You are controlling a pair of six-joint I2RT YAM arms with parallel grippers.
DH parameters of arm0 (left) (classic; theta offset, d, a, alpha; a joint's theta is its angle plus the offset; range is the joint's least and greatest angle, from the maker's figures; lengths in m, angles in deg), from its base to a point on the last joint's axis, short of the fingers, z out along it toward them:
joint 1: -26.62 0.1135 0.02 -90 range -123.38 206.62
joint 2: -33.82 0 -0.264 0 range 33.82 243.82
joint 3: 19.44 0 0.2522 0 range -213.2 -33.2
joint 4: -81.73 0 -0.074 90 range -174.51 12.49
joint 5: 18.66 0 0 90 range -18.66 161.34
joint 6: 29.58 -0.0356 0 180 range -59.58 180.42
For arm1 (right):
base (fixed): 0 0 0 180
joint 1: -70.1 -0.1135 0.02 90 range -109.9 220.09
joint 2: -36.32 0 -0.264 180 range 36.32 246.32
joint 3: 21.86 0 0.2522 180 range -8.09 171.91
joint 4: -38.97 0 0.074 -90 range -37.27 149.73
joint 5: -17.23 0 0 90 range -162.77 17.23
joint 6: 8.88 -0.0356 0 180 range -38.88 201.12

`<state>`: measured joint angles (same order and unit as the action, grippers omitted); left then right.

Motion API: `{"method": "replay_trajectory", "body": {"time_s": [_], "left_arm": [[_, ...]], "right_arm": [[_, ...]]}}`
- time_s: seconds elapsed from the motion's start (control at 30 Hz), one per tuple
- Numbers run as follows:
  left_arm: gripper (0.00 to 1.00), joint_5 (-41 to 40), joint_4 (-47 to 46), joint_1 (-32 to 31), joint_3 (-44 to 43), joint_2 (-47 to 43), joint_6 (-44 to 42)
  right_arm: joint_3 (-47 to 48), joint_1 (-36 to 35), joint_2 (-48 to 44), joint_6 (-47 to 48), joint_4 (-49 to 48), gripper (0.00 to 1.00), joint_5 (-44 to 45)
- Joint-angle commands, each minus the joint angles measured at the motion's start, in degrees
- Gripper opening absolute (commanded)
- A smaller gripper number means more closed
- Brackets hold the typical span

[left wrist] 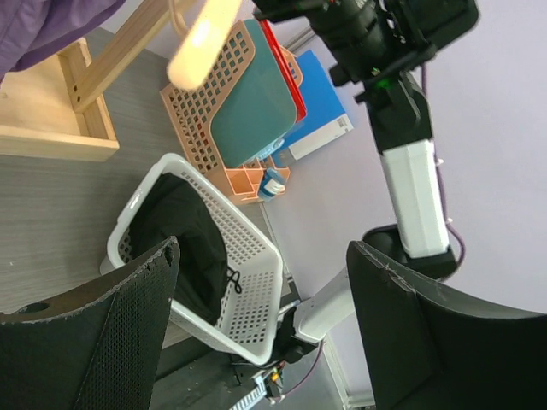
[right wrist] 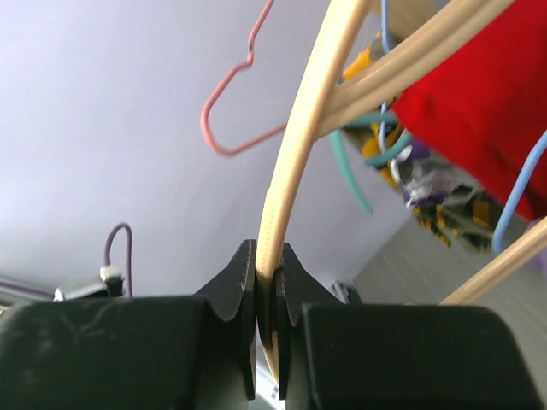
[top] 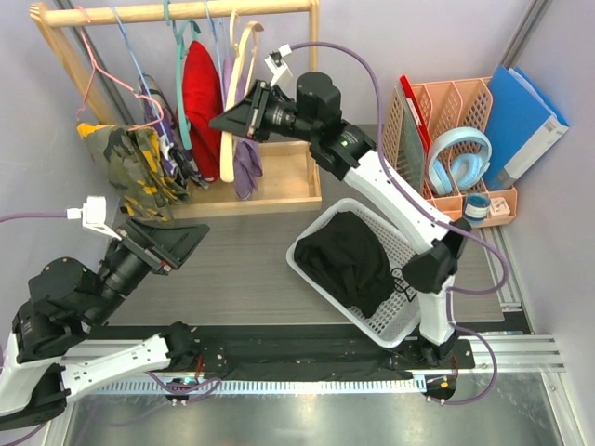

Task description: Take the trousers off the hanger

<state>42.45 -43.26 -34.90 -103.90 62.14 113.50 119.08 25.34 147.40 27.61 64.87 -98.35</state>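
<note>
- Top external: the right gripper [top: 223, 121] is up at the far rack [top: 186, 11], jaws pinched together on the hanger [top: 226, 156].
- The right wrist view backs that up: both fingers [right wrist: 231, 286] are squeezed onto the hanger's cream curved arm [right wrist: 299, 128], which rises straight out from between them.
- The hanger sits among the clothes on the rack, just right of the red garment [top: 200, 88], with a pink wire hanger [right wrist: 226, 128] further off.
- The trousers [top: 349, 260] are off the hanger. They lie crumpled in the white basket [top: 402, 249] on the right side of the table [top: 242, 269], well apart from the rack.
- The black fabric fills most of the basket and bunches against its near-left wall.
- The left gripper [top: 189, 249] hovers over the near left of the table, jaws wide apart, nothing between them.
- In the left wrist view, the spread fingers [left wrist: 128, 325] frame the basket [left wrist: 256, 290], with the trousers [left wrist: 184, 231] dark inside it.
- At the top of that view, one pale end of the hanger [left wrist: 201, 38] pokes in, beside the rack's wooden base.
</note>
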Motion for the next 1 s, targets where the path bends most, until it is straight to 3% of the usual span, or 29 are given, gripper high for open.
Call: {"method": "replay_trajectory", "body": {"time_s": [0.0, 0.17, 0.97], "left_arm": [[0.79, -0.9, 2.2, -0.2, 0.2, -1.9, -1.6], [0.79, -1.2, 4.0, -0.2, 0.4, -3.2, -1.1], [0.79, 2.2, 2.2, -0.2, 4.3, -3.4, 0.5]], "right_arm": [[10.8, 2.0, 5.3, -1.7, -1.4, 0.01, -1.2], [18.1, 3.2, 10.1, -2.1, -4.0, 0.01, 0.7], [17.5, 7.8, 15.7, -14.0, -10.8, 0.01, 3.0]]}}
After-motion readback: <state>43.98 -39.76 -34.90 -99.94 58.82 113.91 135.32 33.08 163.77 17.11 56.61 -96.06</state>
